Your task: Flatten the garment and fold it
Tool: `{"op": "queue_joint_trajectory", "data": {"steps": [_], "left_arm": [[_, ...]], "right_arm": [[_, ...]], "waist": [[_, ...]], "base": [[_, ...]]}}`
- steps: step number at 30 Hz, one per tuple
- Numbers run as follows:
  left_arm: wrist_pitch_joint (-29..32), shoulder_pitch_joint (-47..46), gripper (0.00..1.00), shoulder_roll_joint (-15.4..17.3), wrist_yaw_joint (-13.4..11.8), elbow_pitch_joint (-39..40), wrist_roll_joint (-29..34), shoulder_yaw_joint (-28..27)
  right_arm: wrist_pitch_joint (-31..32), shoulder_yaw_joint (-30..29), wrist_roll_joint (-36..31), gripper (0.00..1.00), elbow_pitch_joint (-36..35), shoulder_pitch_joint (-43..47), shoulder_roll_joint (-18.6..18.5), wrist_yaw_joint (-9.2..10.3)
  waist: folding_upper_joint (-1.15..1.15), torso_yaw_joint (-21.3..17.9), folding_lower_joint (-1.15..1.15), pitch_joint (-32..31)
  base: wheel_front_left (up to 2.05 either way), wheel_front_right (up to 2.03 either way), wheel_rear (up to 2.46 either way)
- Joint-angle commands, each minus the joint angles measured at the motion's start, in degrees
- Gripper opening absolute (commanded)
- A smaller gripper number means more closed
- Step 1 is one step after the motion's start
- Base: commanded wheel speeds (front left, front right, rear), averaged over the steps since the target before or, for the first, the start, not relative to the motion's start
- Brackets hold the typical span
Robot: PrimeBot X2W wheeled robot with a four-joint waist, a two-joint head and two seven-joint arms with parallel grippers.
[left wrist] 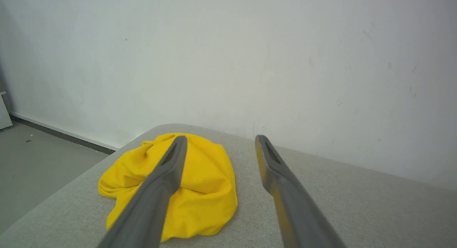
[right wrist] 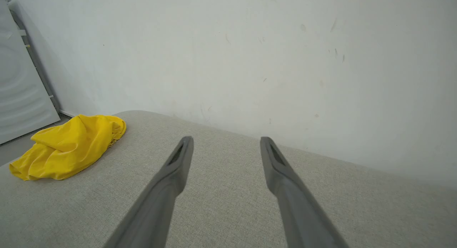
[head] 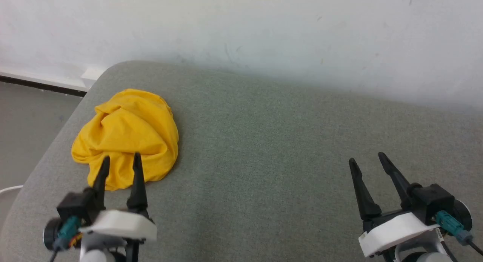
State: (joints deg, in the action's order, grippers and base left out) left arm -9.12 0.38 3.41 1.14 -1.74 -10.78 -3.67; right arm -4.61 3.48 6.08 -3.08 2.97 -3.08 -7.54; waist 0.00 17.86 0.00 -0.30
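Head view downward, wrist views low, perhaps near, facing wall (left wrist: 250, 62), sharing garment (head: 126, 137)

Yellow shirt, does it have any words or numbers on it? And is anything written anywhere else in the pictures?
None can be read.
The yellow shirt lies crumpled and shows plain yellow cloth, with no letters or numbers.
The grey cushion, the white wall, the left hand and the right hand carry no readable writing.

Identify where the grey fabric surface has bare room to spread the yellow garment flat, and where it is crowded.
Free: the broad surface between the garment and the right pincer, back to the wall. Crowded: the left end, with the heaped garment and left pincer.
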Motion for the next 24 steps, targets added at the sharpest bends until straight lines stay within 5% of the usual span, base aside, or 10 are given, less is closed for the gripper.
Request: {"op": "queue_joint_trajectory", "data": {"steps": [1,11,24], "left_arm": [[-0.67,-2.90,1.00,1.04,0.84,-0.47,-0.58,-0.34],[3.54,-19.37,1.00,7.18,2.67,-6.53,-3.89,-1.53],[20.56,-32.95,1.00,14.60,5.01,-33.69,-12.07,0.80]], "right_arm": [[-0.16,-0.05,0.26,1.00,-0.78,0.55,0.13,0.04],[1.07,0.56,-0.03,1.00,-2.04,-1.32,0.14,0.04],[1.33,2.11,0.83,1.00,-1.57,-4.58,0.17,0.04]], "waist": [[0.00,-0.05,0.00,0.80],[0.00,-1.68,0.00,5.16],[0.00,-6.80,0.00,12.32]], "base": [[0.00,0.00,0.00],[0.00,0.00,0.00],[0.00,0.00,0.00]]}}
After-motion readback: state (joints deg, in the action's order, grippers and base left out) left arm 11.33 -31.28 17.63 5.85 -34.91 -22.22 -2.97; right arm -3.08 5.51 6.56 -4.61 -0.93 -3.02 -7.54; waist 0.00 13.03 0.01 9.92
